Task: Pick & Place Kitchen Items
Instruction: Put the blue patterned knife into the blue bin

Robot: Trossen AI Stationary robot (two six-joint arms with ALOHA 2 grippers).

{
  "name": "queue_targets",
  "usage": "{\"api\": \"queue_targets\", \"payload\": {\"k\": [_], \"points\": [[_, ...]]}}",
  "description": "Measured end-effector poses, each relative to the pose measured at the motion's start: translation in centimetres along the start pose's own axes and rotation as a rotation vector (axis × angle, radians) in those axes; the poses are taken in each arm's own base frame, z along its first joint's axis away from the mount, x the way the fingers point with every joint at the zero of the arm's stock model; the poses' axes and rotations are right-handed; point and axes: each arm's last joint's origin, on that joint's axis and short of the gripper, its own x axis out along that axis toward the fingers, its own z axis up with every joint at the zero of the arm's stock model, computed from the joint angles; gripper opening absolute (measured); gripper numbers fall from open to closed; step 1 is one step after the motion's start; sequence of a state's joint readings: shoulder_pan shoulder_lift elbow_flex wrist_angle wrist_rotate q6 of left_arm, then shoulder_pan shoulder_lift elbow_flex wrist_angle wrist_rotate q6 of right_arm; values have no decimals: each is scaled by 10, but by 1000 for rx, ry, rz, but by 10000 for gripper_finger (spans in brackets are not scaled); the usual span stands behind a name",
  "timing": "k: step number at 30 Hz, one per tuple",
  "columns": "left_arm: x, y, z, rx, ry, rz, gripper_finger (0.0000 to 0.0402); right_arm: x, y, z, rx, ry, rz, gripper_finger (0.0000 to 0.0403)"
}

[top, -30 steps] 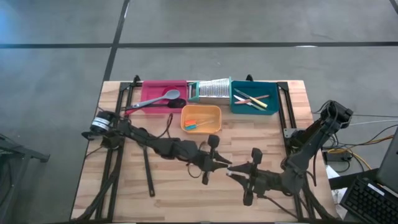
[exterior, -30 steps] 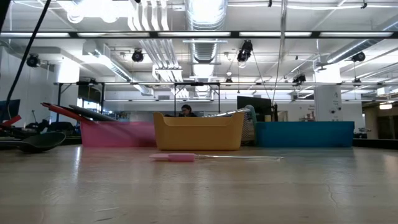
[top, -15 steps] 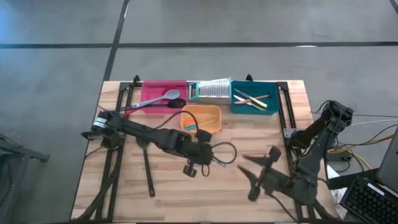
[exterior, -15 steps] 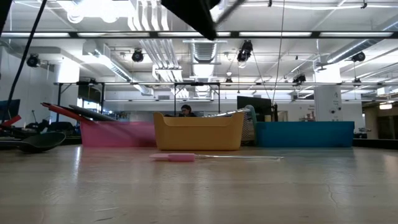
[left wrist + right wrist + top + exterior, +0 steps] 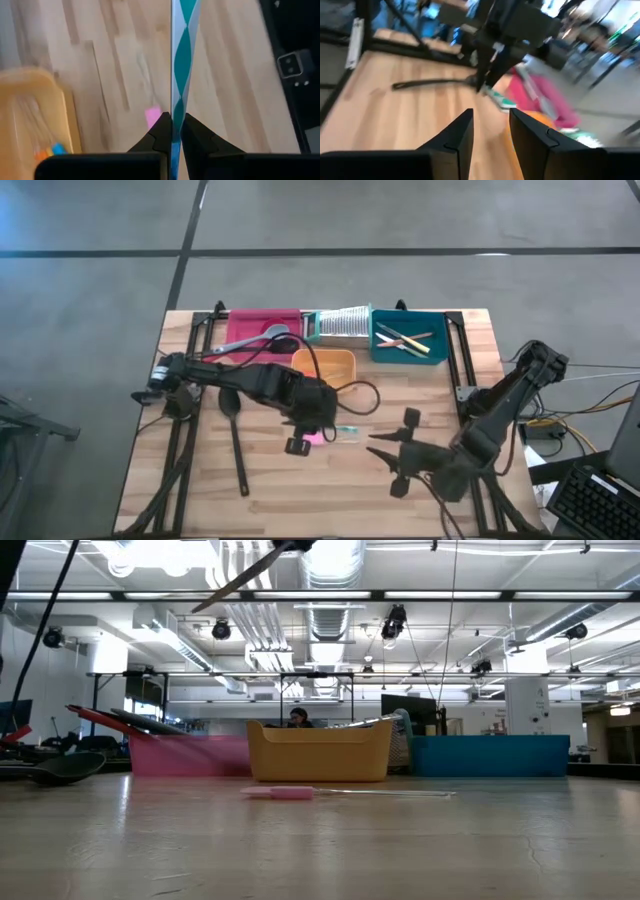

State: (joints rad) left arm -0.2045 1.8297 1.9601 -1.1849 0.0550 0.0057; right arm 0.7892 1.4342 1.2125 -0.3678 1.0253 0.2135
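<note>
Left gripper (image 5: 171, 131) pinched on teal-striped straw (image 5: 183, 55), mid-frame; next, carry to orange tray (image 5: 335, 363). Right gripper (image 5: 490, 131) empty, part open.

wooden table (image 5: 200, 480), three trays (image 5: 405, 352), black ladle (image 5: 233, 435)

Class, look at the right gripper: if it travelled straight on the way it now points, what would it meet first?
Probably the left gripper and the teal-and-white striped piece it holds, straight ahead of the right gripper; depth is unclear.
</note>
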Motion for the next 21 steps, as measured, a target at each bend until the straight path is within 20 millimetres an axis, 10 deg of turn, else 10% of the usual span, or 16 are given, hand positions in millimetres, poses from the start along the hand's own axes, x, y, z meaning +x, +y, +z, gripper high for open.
{"api": "queue_targets", "payload": {"k": [11, 21], "points": [[40, 4, -12, -49, 184, 7, 25, 22, -30, 18, 101, 182, 155, 117], [78, 12, -9, -29, 275, -2, 25, 29, -28, -7, 99, 308, 164, 174]]}}
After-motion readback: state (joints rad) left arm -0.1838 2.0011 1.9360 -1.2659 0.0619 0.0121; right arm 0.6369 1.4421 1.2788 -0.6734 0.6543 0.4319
